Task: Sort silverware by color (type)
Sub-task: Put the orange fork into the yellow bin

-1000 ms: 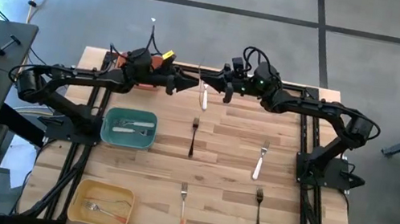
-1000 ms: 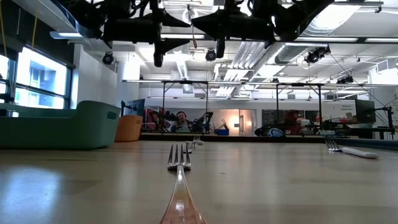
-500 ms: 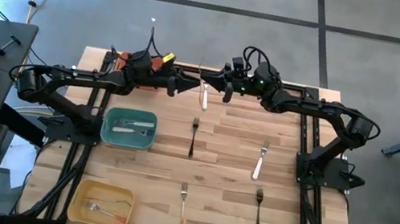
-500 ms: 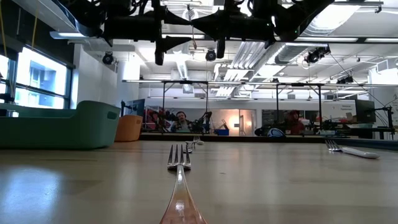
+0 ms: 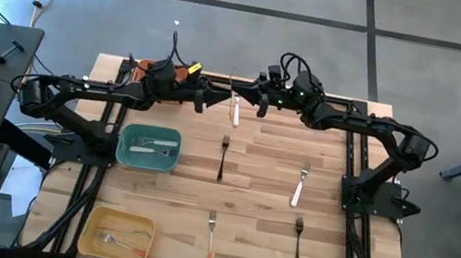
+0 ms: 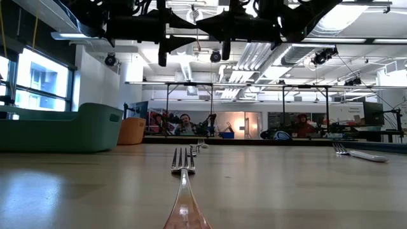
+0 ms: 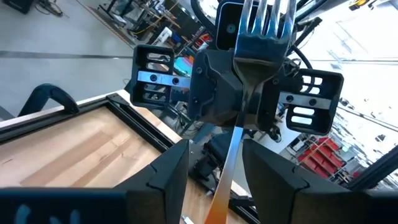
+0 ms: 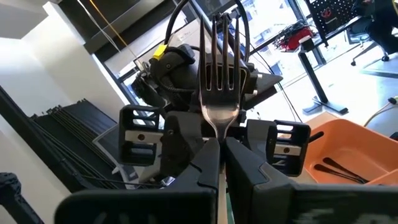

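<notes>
Handover risk: the orange-handled fork could drop if I release before the other side grips.
My right claw pinches it mid-air above the surface's far edge; my left claw faces it, fingers straddling the handle, not yet clamped.

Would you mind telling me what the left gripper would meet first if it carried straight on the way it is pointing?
Most likely the fork held upright by the right gripper. The left gripper points straight at it, fingers either side of its handle, and the right gripper sits directly behind. Depth is hard to judge.
</notes>
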